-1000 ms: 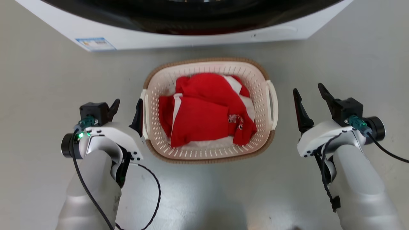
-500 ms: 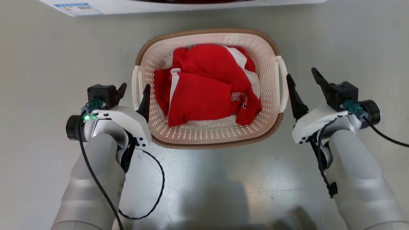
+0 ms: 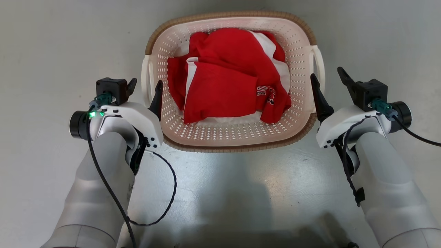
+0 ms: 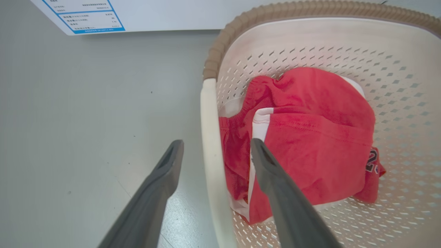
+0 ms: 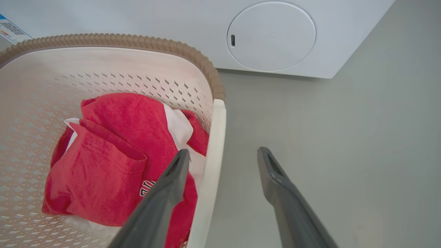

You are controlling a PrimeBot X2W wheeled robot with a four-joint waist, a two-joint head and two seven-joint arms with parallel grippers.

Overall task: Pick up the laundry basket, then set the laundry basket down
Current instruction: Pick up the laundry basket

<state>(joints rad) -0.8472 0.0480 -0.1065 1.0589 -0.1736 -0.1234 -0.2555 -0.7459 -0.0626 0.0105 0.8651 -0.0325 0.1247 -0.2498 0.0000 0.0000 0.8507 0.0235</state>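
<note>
**Both jaws open astride the basket's side handles, lift not yet begun**

The small cream-white perforated plastic laundry basket [image 3: 237, 136], rounded-rectangular with a brown woven-look rim, sat on the pale grey glossy floor [image 3: 41, 51]. Its long axis ran crosswise between the two arms, with one short end toward each. A crumpled red and white garment [image 3: 220, 89] lay inside it.

At the basket's left end, the white loop handle [image 4: 211, 155] ran lengthwise through the gap of the left jaws, with one dark finger [image 4: 162, 179] outside the basket and the other over the garment. At the right end, the right jaws bracketed the other white loop handle [image 5: 211, 165] the same way. Both pairs were spread wide and gripped nothing. Neither arm looked nearer than the other.

The coming move probably turned on each handle staying centred between its fingers as they pinched. Both would likely have to close at the same time, or the basket could tip.

Beyond the basket's far side stood a white washing machine [image 5: 172, 20], leaving a strip of bare floor between them.
</note>
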